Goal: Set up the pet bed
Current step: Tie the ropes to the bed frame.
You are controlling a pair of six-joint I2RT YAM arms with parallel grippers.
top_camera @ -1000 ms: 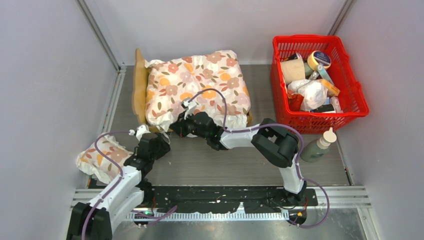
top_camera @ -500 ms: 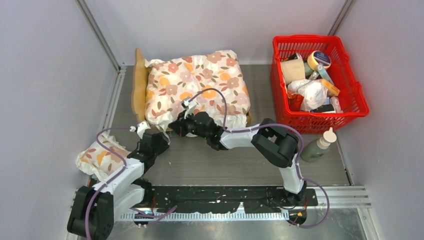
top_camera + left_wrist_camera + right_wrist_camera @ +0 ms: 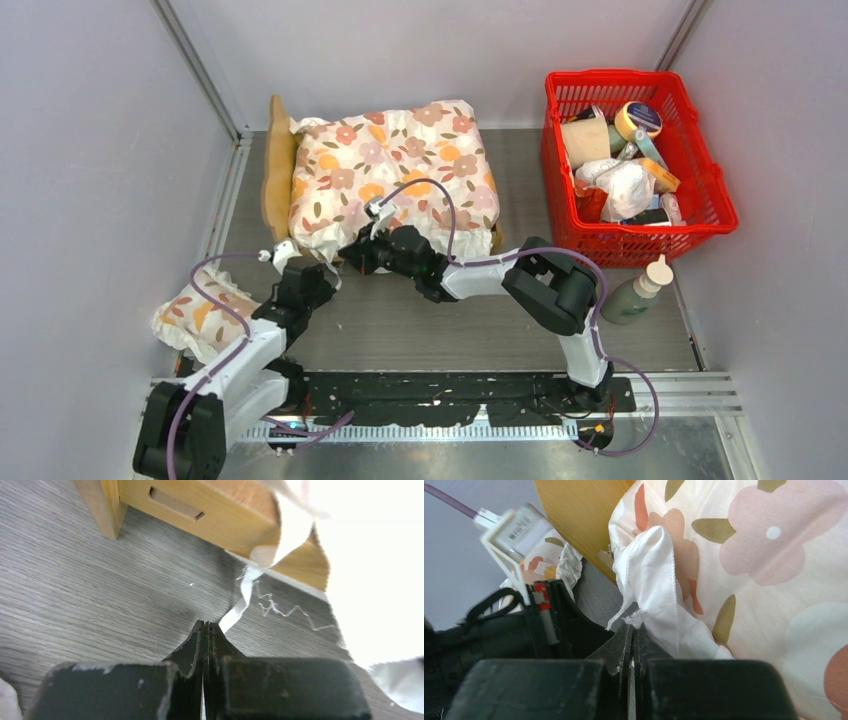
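The pet bed [image 3: 277, 170] is a light-wood frame at the back centre, headboard to the left. A white floral cushion [image 3: 395, 170] covers its top. My right gripper [image 3: 352, 256] is at the bed's near left corner, shut on a frayed white corner of the cushion cover [image 3: 649, 585], with the tuft sticking out of the jaw tips [image 3: 633, 628]. My left gripper [image 3: 318, 270] sits just left of it, low over the floor, jaws pressed together [image 3: 207, 625]. A loose white strip [image 3: 242, 597] hangs from the wood rail [image 3: 200, 515] and ends beside the left gripper's fingertips, seemingly outside the jaws.
A small floral pillow [image 3: 195, 315] lies on the floor by the left arm. A red basket [image 3: 640, 245] full of items stands at the back right, with a green bottle [image 3: 638, 290] in front of it. Grey walls close in on both sides.
My left gripper has closed from half open and edged slightly toward the bed's near left corner. The right gripper has kept its hold on the cover corner.
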